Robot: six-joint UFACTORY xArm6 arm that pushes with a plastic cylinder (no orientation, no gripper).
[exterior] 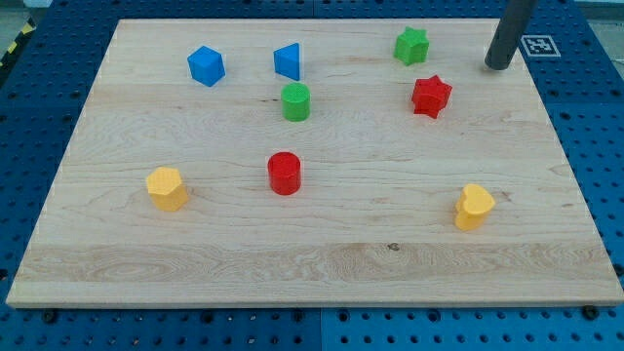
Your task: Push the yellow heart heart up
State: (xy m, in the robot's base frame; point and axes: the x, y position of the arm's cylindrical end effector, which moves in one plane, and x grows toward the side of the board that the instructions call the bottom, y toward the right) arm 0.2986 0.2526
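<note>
Blocks lie scattered over the wooden board (322,263), all of them toward the view's left or bottom of my tip (498,66), which stands at the board's top right corner touching none of them. To the tip's left, we see a green star block (412,45); nearest, a red star block (431,96) sits below and left of the tip. Farther left are a green cylinder (295,101), a blue triangular block (288,61) and a blue angular block (206,65). A red cylinder (285,173) lies well down and left, a yellow hexagonal block (167,188) farthest left. The yellow heart (474,206) rests far below the tip, slightly to its left, near the view's bottom right, with bare wood between them. We have no pincer: only a straight dark rod, holding nothing.
</note>
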